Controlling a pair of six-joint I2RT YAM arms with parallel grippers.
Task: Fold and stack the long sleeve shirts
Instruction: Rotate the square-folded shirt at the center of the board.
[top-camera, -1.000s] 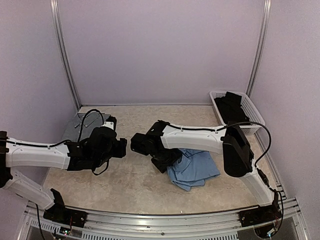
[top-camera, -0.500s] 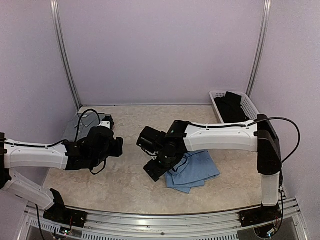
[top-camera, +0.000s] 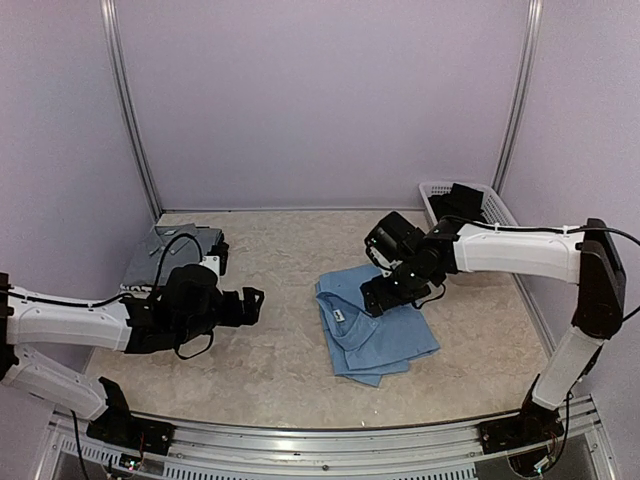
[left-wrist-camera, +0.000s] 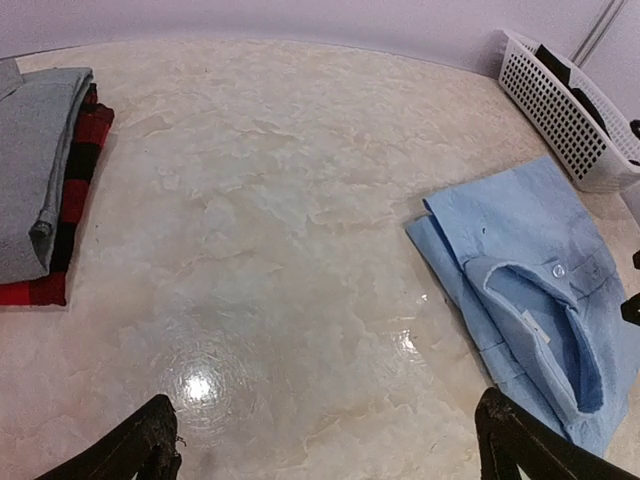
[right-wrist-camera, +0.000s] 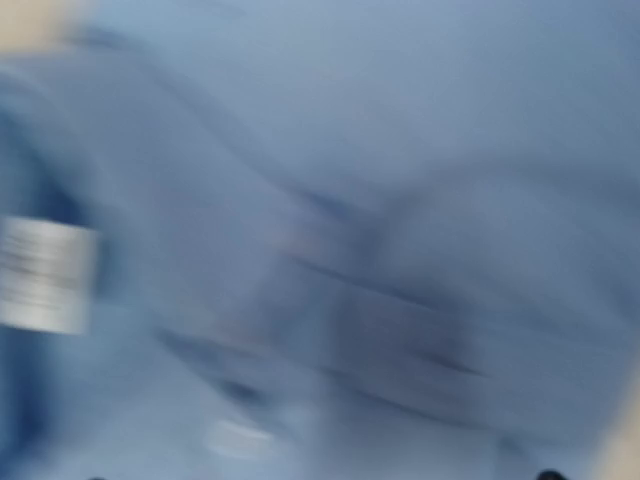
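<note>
We see the light blue shirt (top-camera: 385, 335) lying folded on the table (top-camera: 280, 250), collar up, just right of centre toward 4 o'clock. The right gripper (top-camera: 378, 297) hangs over its 11 o'clock corner. The wrist view is blurred, but the fingertips show far apart. The left gripper (top-camera: 252, 303) hovers at 8 o'clock, jaws wide and holding nothing. At 9 o'clock the grey shirt (left-wrist-camera: 30, 170) rests folded on the red-and-black plaid shirt (left-wrist-camera: 75, 190). A white basket (top-camera: 505, 235) sits at 2 o'clock.

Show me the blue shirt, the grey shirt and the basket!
blue shirt (top-camera: 390, 342), top view, its flat middle.
grey shirt (left-wrist-camera: 30, 170), left wrist view, its top fold.
basket (left-wrist-camera: 560, 112), left wrist view, its mesh wall.
</note>
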